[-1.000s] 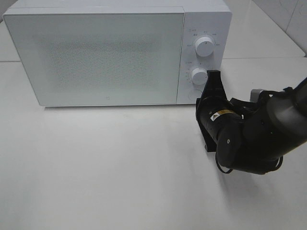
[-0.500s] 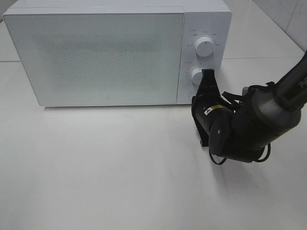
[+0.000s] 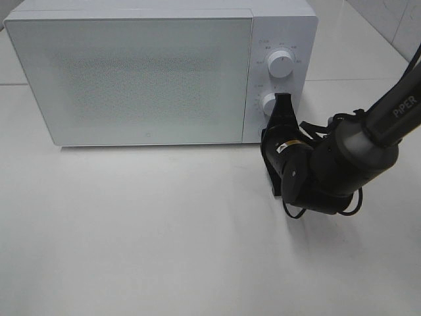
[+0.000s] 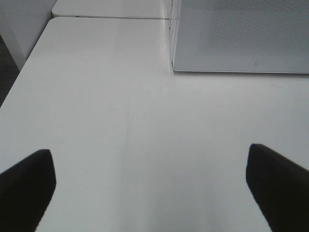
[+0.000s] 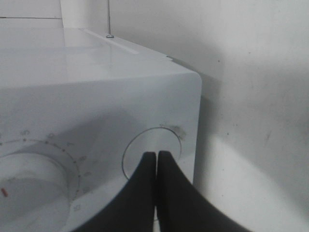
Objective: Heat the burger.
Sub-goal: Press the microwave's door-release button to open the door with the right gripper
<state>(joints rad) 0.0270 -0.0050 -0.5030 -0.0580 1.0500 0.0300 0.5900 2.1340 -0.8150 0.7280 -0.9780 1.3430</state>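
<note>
The burger is out of view. The white microwave (image 3: 131, 79) stands at the back of the table with its door shut. My right gripper (image 3: 273, 125) is shut and empty, at the lower right of the control panel, just below the lower dial (image 3: 269, 103). In the right wrist view the shut fingertips (image 5: 155, 157) touch the round button (image 5: 135, 152) beside that dial (image 5: 29, 179). My left gripper (image 4: 149, 188) is open and empty over bare table, with the microwave's corner (image 4: 241, 34) ahead of it.
The upper dial (image 3: 281, 64) sits above the lower one. The white table (image 3: 164, 230) runs in front of the microwave. Its left edge (image 4: 29, 63) shows in the left wrist view. A tiled wall stands at the back right.
My right gripper has moved left and in toward the control panel, and its fingertips have come up against the panel. The microwave has not moved.
</note>
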